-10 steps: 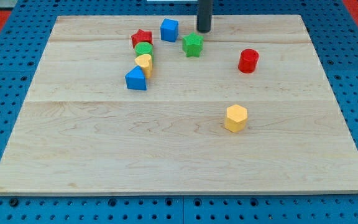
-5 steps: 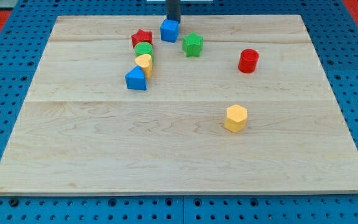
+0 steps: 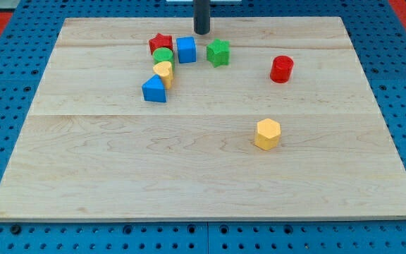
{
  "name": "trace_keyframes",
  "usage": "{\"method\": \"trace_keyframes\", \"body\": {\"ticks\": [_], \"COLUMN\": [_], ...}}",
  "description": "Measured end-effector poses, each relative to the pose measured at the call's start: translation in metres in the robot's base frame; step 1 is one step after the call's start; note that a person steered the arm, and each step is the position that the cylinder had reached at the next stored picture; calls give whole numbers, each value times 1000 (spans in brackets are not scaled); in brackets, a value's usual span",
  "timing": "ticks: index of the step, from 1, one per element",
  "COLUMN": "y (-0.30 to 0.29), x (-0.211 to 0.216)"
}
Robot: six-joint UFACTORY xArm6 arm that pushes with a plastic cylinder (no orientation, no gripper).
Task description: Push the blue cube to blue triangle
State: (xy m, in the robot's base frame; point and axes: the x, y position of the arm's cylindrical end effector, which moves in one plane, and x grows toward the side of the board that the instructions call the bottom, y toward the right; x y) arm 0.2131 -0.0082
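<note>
The blue cube (image 3: 186,49) sits near the view's top, between the red star (image 3: 160,43) on its left and the green star (image 3: 218,51) on its right. The blue triangle (image 3: 154,89) lies lower left of the cube, below a green cylinder (image 3: 163,56) and a yellow block (image 3: 163,72) that stand between them. My tip (image 3: 201,32) is just above and slightly right of the blue cube, a small gap apart from it.
A red cylinder (image 3: 282,68) stands at the view's right. A yellow hexagonal block (image 3: 267,133) lies right of centre. The wooden board (image 3: 203,176) rests on a blue pegboard surface.
My tip moved left from above the green star to behind the blue cube. The cube slid down and slightly left, ending beside the red star and green cylinder. The tip has since drawn back slightly right.
</note>
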Motion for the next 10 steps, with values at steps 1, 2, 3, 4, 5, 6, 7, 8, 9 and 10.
{"method": "trace_keyframes", "body": {"ticks": [1,2,3,4,5,6,7,8,9,10], "y": [-15,-23,-23,-23,-23,-23,-23,-23,-23,-23], "x": [-1,11,32,43,52,65,78,88,96,102]}}
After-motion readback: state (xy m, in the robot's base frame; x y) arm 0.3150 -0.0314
